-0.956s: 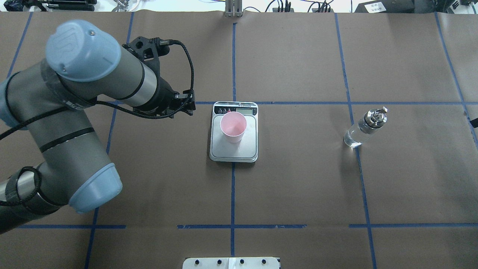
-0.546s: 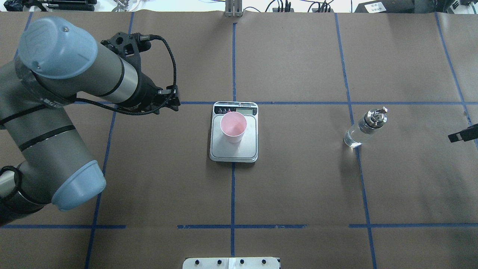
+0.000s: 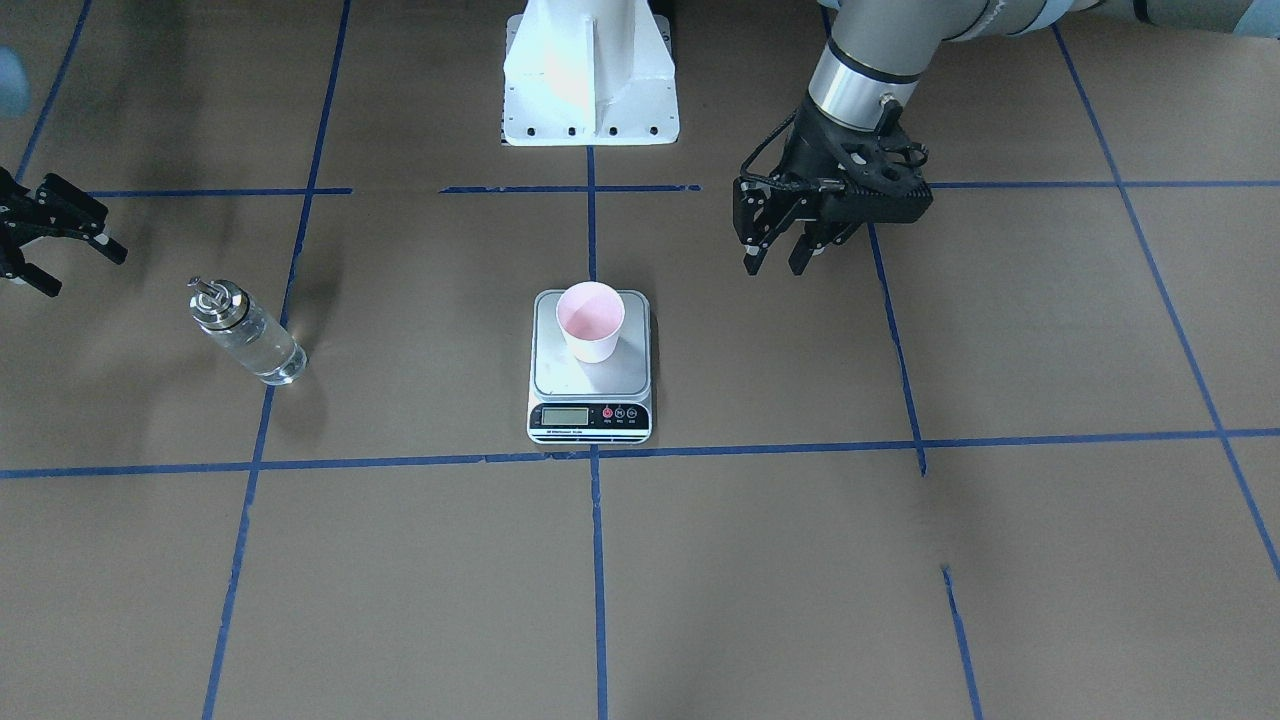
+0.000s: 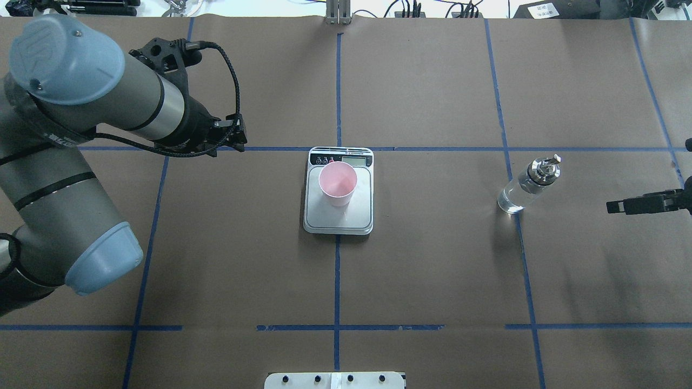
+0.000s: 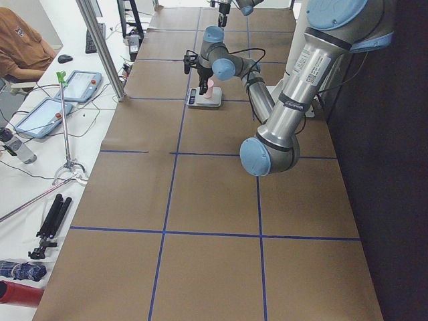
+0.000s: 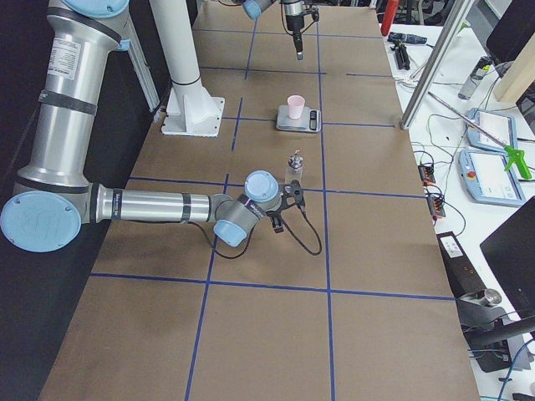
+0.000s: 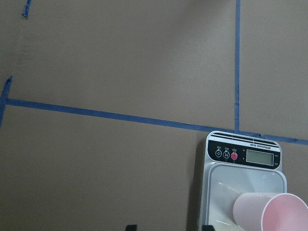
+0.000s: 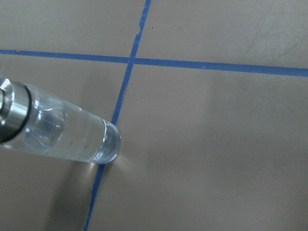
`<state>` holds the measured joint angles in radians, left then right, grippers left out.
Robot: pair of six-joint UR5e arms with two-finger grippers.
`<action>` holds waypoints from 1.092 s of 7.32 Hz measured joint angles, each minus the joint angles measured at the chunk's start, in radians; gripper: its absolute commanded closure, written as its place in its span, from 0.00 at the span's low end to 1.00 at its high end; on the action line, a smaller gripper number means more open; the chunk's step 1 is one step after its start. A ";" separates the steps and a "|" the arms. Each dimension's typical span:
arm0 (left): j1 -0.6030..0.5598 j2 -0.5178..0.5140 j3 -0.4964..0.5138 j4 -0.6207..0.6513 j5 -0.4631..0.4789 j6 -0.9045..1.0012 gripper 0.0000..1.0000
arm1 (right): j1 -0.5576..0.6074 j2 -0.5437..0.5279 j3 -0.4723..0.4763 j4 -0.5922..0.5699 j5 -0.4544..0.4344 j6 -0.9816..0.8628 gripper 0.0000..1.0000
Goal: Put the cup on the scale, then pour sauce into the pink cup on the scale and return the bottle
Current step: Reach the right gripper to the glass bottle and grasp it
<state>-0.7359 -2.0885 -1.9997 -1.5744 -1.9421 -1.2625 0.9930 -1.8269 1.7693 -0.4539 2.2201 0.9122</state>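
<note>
The right pincer is held spread and empty, near the bottle but apart from it, at the right of the overhead view. The bottle is stood upright on a blue tape line of the worktop, and the clear sauce is seen through its glass. The left pincer is likewise spread with nothing held, well left of the scale. The cup is already set on the scale's platform, mid-worktop. The bottle is judged next to be taken. It could be toppled if clipped by one finger, the smooth glass could be let slip, and the light cup could be nudged off by the spout.
</note>
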 measured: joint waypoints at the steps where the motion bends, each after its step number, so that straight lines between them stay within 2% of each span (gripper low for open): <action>1: -0.002 0.000 0.001 0.000 0.000 0.000 0.45 | -0.048 -0.014 0.038 0.010 -0.089 0.043 0.00; 3: -0.003 0.001 0.005 -0.001 0.000 0.000 0.45 | -0.142 -0.029 0.088 0.018 -0.235 0.088 0.01; 6: -0.002 0.001 0.013 -0.002 0.000 0.000 0.45 | -0.298 -0.049 0.150 0.046 -0.442 0.178 0.07; 7: -0.001 0.001 0.017 -0.003 0.000 0.000 0.45 | -0.374 -0.054 0.160 0.048 -0.554 0.188 0.07; 8: 0.000 -0.001 0.018 -0.004 -0.001 -0.001 0.45 | -0.489 -0.056 0.163 0.048 -0.737 0.191 0.09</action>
<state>-0.7361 -2.0895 -1.9819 -1.5782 -1.9430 -1.2634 0.5043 -1.8833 1.9326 -0.4062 1.4828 1.1036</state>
